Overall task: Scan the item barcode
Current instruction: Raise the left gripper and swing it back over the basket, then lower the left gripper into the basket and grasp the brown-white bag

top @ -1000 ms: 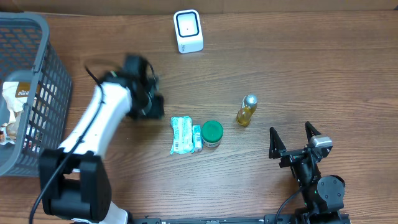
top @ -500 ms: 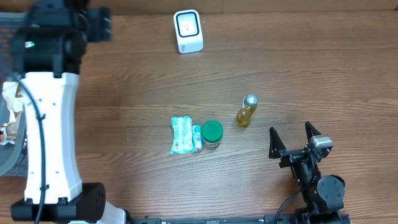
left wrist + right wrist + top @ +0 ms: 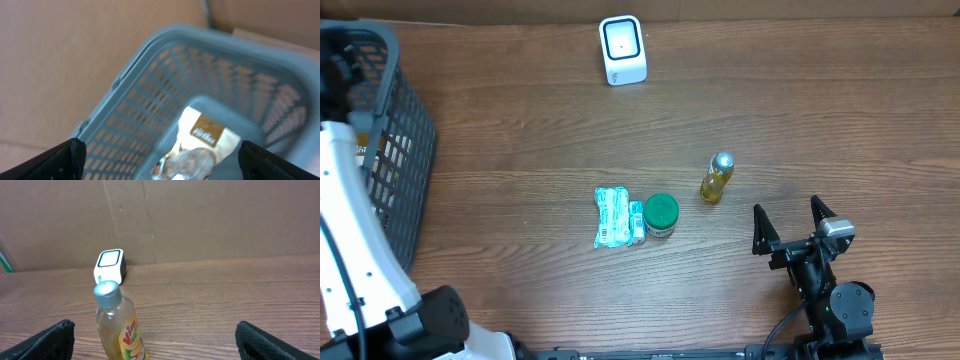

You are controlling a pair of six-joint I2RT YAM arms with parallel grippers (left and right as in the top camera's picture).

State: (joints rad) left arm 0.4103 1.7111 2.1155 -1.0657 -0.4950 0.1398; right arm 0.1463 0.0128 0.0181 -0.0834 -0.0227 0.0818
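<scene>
Black left tool (image 3: 161, 161) — wide open, empty

A worktop (image 3: 840, 110) of dark brown wood grain fills the overhead view, the grain running from side to side. Its surface catches a soft, even light that leaves only short, faint shadows. Along its far edge stands a wall of plain brown cardboard panels (image 3: 210, 220), matte and lightly scuffed, with a slanted upright crease left of the middle in the right wrist view; the left wrist view shows more of the same tan cardboard, blurred.
</scene>
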